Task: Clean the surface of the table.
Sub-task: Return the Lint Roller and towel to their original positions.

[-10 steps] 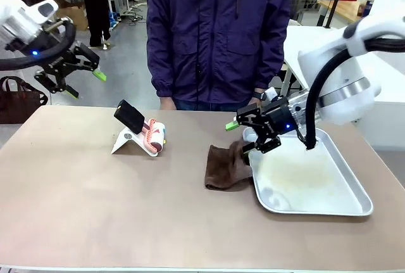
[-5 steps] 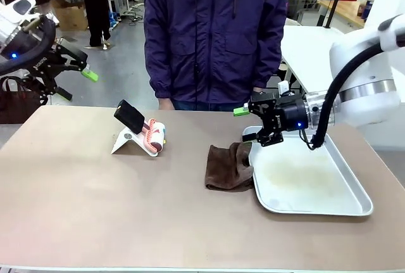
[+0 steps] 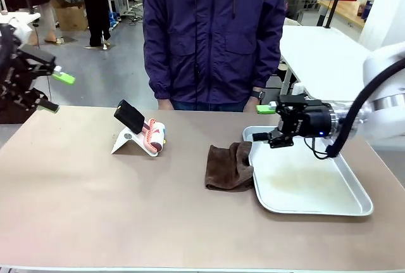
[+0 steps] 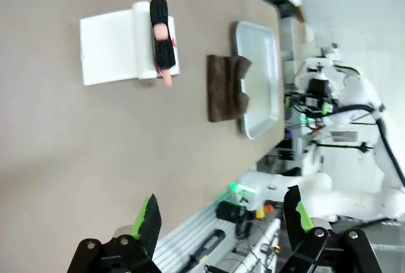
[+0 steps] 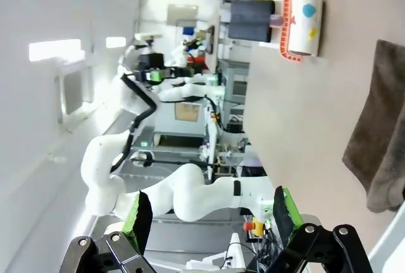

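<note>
A workshop floor with other benches lies behind a person in a dark purple jacket, who stands at the far edge of the table. Its wide taupe-brown top spans nearly the whole front view and runs along the upper left of the left wrist view.

Near the middle of that top lies a brown cloth, crumpled, its right edge touching the rim of a silver tray that sits at the robot's right. The tray looks bare, with a faint dull smear on its floor. The cloth is the likely wiping tool, and it lies within easy reach of the right arm. Left of the cloth, well apart from it, a white stand holds a small colourful roller with a black handle; these would need to be worked around or lifted for a full wipe.

The right gripper hangs above the tray's far left corner, pointing sideways toward picture left, its jaws spread wide and holding nothing. The left gripper is raised off the table's left end, also wide apart and empty; its wrist view shows both green-padded fingers with only air between them. Neither touches the cloth, and both are drawing away, so wiping looks finished.
</note>
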Robot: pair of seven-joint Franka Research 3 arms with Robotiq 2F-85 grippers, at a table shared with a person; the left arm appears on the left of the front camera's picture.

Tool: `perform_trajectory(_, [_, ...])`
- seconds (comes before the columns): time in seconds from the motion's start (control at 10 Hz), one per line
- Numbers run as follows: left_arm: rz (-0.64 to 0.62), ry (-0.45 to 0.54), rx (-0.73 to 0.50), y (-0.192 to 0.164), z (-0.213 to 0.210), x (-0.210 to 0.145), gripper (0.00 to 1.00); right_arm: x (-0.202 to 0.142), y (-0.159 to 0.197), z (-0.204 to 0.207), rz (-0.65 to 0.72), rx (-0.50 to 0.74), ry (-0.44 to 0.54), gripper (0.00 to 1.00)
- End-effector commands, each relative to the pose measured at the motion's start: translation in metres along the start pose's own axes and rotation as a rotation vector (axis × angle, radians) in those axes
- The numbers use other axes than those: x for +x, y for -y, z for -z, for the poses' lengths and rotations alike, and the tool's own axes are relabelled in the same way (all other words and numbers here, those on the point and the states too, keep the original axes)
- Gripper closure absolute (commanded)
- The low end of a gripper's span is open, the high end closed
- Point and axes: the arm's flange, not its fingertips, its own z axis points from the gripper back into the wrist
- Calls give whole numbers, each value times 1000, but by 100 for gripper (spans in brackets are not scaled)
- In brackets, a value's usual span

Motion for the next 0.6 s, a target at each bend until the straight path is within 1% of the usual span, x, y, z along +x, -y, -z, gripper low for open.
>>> perform_trajectory(0.0, [-71, 42, -183, -41, -20, -13, 0, -19, -9, -35, -50, 12, 24, 0])
perform_trajectory(0.2, [-111, 109, -345, -83, -45, -32, 0, -36, -21, -68, -98, -29, 1, 0])
perform_trajectory(0.3, [-74, 118, -356, -103, -54, -39, 0, -41, -24, -84, -60, -49, 28, 0])
perform_trajectory(0.4, [-69, 148, -355, -122, -59, -40, 0, -46, -24, -101, -16, -66, 82, 0])
perform_trajectory(0.5, [-57, 151, -359, -134, -59, -36, 0, -51, -23, -114, 13, -77, 132, 0])
